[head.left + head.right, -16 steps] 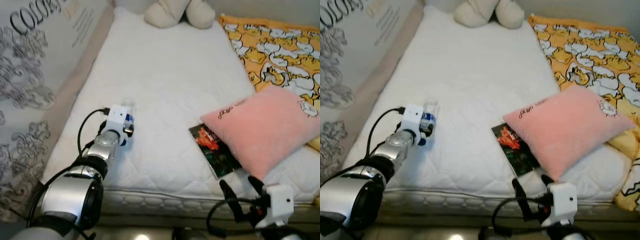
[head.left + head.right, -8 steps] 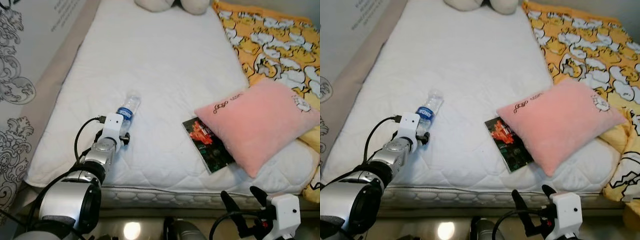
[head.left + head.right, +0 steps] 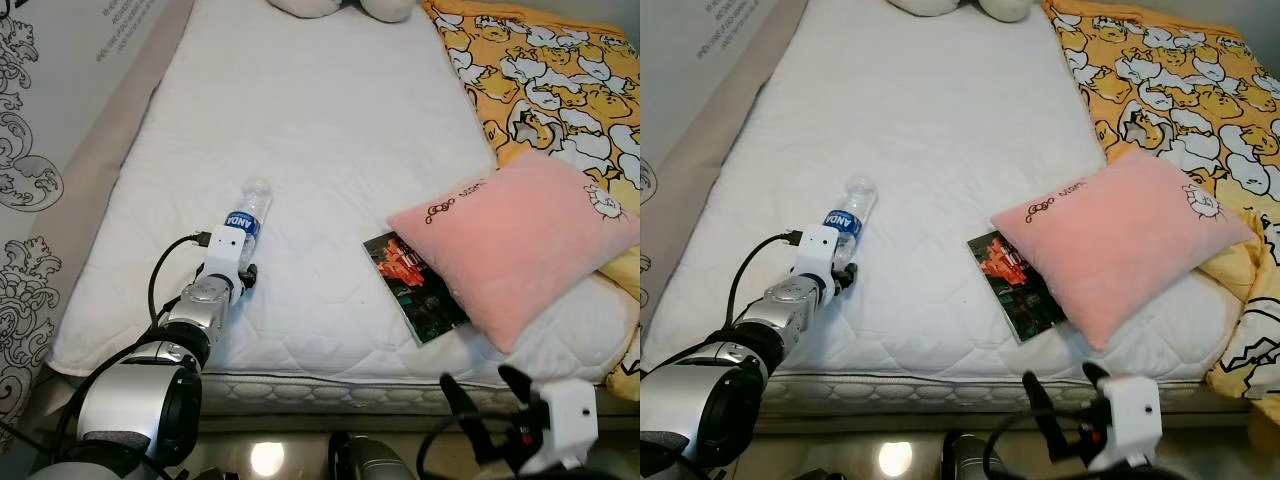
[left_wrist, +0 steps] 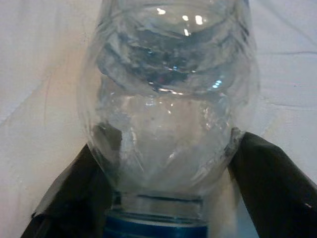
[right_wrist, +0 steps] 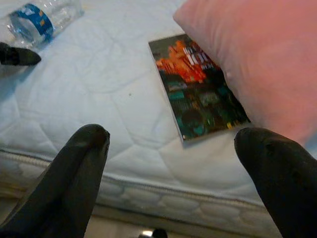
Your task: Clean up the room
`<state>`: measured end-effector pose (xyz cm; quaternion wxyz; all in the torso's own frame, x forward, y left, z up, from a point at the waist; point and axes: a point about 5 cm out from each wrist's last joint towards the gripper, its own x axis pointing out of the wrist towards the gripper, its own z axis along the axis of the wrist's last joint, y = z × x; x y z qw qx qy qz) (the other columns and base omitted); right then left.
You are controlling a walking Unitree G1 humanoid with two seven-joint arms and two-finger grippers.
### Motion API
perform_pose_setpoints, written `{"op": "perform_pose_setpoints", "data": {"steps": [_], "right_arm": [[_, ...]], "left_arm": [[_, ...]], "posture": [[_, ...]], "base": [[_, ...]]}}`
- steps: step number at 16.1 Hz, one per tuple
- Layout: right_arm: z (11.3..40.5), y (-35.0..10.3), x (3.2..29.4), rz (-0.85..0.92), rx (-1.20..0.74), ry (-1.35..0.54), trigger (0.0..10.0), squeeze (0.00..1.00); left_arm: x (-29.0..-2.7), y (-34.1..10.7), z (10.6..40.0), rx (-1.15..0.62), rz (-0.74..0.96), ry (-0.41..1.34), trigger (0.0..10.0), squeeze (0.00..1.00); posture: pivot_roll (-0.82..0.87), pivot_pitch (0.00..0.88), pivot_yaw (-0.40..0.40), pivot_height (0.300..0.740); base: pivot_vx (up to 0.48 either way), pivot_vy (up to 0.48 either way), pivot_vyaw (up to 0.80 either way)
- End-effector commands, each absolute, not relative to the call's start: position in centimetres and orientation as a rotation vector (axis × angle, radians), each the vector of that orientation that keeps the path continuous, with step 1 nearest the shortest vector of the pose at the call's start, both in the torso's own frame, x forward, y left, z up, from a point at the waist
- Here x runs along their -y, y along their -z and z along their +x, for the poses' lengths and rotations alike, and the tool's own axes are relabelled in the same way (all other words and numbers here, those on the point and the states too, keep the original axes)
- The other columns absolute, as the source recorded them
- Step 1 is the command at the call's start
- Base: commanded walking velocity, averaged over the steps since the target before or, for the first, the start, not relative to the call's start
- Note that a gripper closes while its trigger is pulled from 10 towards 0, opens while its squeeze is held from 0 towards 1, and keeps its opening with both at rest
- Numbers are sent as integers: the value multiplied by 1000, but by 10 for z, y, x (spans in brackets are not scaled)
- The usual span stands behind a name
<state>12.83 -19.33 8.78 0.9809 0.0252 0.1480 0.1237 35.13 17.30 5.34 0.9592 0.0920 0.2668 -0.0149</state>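
Outstretched left pincer (image 4: 163, 198) clasps bottle (image 3: 246, 211) on mattress (image 3: 330, 130).

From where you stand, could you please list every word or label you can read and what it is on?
"ANDA" on the blue label of the water bottle; its start is cut off.
Black script on the pink pillow: too small to read.
Orange title on the book: blurred, unreadable.
Small print on the wall panel beside the bed: unreadable.

Head stereo above mattress (image 3: 330, 150) (wrists close-up)
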Motion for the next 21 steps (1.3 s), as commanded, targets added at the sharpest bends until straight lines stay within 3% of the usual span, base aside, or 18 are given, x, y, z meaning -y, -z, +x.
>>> {"op": "perform_pose_setpoints", "data": {"steps": [1,6,8,12,13,15,18,21], "right_arm": [[130,-81,199,51,-323,-225,10000,0],[148,-80,197,52,-276,-213,10000,0],[159,-79,200,44,-254,-205,10000,0],[181,-81,197,59,-195,-217,10000,0],[191,-77,196,71,-193,-255,10000,0],[200,-72,195,73,-188,-262,10000,0],[217,-69,190,93,-165,-262,10000,0],[242,-71,184,137,-108,-233,10000,0]], "left_arm": [[-168,-49,348,-557,171,55,0,0],[-159,-45,346,-573,209,137,0,0],[-152,-39,342,-601,179,157,0,0],[-146,-36,340,-591,61,136,0,0],[-144,-42,343,-529,-50,104,0,0],[-142,-47,346,-460,-108,112,0,0],[-139,-51,346,-387,-112,147,0,0],[-145,-80,352,-105,-122,130,0,0]], "posture": [[-355,110,-81,740],[-345,45,-48,740],[-335,0,-31,740],[-293,0,1,740],[-255,0,14,740],[-200,0,19,740],[-145,0,20,740],[-74,0,22,740]], "base": [[0,0,0],[0,0,0],[0,0,0],[0,0,0],[0,0,0],[0,0,0],[0,0,0],[0,0,0]]}}
